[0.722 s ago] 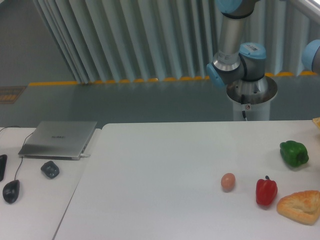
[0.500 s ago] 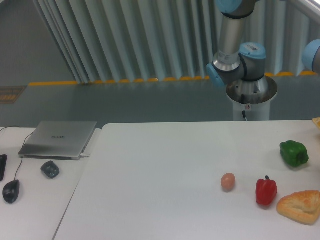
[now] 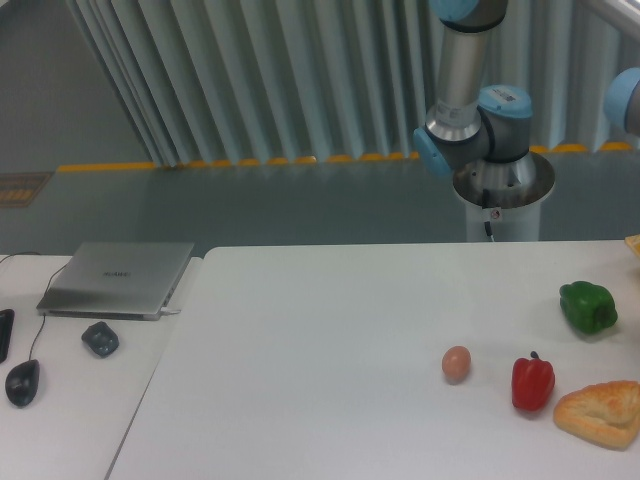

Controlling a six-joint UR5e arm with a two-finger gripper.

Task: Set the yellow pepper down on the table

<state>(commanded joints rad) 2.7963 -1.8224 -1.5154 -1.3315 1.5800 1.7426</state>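
Observation:
The yellow pepper is out of view. The large white table [image 3: 320, 340] fills the lower middle and right of the camera view. Only the arm's base and lower joints [image 3: 470, 130] show behind the table's far edge; the arm rises out of the top of the frame. A blue joint [image 3: 625, 100] shows at the right edge. The gripper itself is outside the frame.
On the table's right side lie a green pepper [image 3: 588, 306], a red pepper [image 3: 532, 382], an egg [image 3: 456, 363] and a piece of bread [image 3: 603, 412]. A yellowish thing [image 3: 634, 245] peeks in at the right edge. The smaller desk at left holds a laptop [image 3: 118, 278], a mouse [image 3: 21, 382] and a small dark object [image 3: 100, 339].
The upper arm links near the top edge and the blue joint at the right edge shifted slightly; nothing on the table moved.

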